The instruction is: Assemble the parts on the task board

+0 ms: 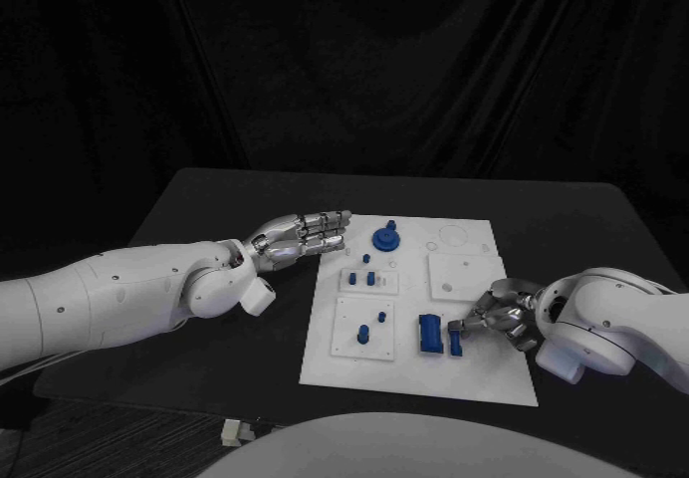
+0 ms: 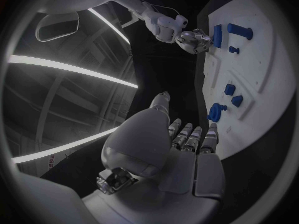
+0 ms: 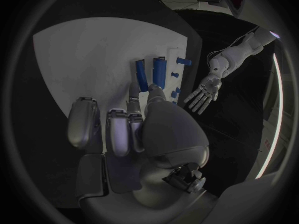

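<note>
The white task board (image 1: 431, 373) lies mid-table. On it are a round blue part (image 1: 386, 239) near the far edge, small blue pegs (image 1: 366, 279) on a raised plate, a blue block (image 1: 429, 334) and a narrow blue bar (image 1: 457, 344) beside it. My right hand (image 1: 496, 319) is above the board's right side, and its thumb and a finger (image 3: 132, 88) are just starting to open at the end of the narrow bar (image 3: 142, 74). I cannot tell whether they pinch it. My left hand (image 1: 302, 239) hovers with fingers stretched out and empty, just left of the board's far corner.
Raised white plates (image 1: 464, 274) sit on the board's right half. Black table (image 1: 215, 358) surrounds the board, with its edge close on the near side. The round part (image 2: 217, 112) lies just ahead of my left fingertips (image 2: 193, 134).
</note>
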You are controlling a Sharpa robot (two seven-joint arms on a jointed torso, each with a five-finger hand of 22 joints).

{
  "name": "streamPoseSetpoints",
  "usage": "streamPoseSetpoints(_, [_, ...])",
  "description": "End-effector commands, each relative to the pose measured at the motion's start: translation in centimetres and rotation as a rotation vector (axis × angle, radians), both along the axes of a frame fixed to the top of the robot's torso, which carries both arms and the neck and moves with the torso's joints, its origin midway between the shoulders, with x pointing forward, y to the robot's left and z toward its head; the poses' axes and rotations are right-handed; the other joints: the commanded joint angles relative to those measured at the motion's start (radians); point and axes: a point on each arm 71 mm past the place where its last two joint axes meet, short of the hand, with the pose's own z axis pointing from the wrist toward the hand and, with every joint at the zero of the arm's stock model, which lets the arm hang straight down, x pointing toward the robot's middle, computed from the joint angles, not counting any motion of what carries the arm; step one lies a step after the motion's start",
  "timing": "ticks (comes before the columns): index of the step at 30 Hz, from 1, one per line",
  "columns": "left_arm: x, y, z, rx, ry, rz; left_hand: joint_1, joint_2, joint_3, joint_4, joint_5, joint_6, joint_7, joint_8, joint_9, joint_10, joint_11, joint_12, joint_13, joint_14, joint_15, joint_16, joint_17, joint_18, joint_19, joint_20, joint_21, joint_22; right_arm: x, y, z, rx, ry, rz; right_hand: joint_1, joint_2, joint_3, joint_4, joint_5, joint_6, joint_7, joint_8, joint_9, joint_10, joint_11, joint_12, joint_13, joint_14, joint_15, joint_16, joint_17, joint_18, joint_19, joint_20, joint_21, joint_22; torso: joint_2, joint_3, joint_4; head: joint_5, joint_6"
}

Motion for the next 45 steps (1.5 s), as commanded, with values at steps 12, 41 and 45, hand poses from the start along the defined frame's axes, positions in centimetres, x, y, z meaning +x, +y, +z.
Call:
streamPoseSetpoints(12, [-0.1, -0.2, 0.0, -0.018, 0.004, -0.008, 0.001, 0.006, 0.0, -0.009, 0.004, 0.007, 0.007, 0.005, 0.001, -0.001, 0.004, 0.004, 0.001, 0.0, 0.003, 0.003, 0.001, -0.002, 0.001, 0.005, 0.005, -0.002, -0.2, 0.0, -0.1, -0.018, 0.011, 0.017, -0.075, -0.02, -0.056, 0.026, -0.283, -0.006, 0.005, 0.014, 0.017, 0.115, -0.009, -0.005, 0.26, 0.061, -0.001, -0.004, 0.011, 0.014, -0.001, -0.001, -0.012, 0.173, 0.001, -0.0001, -0.0002, 0.0, 0.0])
streamPoseSetpoints(41, [-0.2, 0.0, 0.0, -0.022, 0.001, -0.006, 0.003, 0.006, 0.002, -0.013, 0.008, 0.01, 0.01, 0.006, 0.001, 0.0, 0.005, 0.005, 0.001, 0.001, 0.004, 0.003, 0.002, -0.003, 0.003, 0.005, 0.006, 0.001, -1.0, -0.6, 4.4, 0.123, -0.607, 0.067, 0.02, 0.004, 0.02, 0.081, 0.426, -0.059, -0.007, 0.075, 0.07, 0.115, -0.016, -0.005, 0.26, 0.074, -0.009, 0.035, 0.089, -0.003, 0.027, -0.011, 0.075, 0.196, 0.0, 0.0, 0.0001, 0.002, 0.0])
streamPoseSetpoints(45, [-0.2, 0.0, 0.0, -0.023, 0.0, -0.004, 0.003, 0.009, 0.005, -0.019, 0.009, 0.022, 0.023, 0.008, 0.003, 0.001, 0.002, 0.005, 0.001, 0.001, 0.004, 0.003, 0.002, -0.004, 0.004, 0.005, 0.007, 0.001, -1.3, -0.6, 4.3, 0.151, -0.644, 0.073, -0.035, 0.039, 0.036, 0.083, 0.326, -0.023, 0.002, 0.028, 0.004, 0.115, -0.008, -0.005, 0.26, 0.077, 0.0, 0.044, 0.103, -0.008, 0.035, -0.003, 0.104, 0.203, 0.0, -0.0002, 0.0003, 0.002, 0.0])
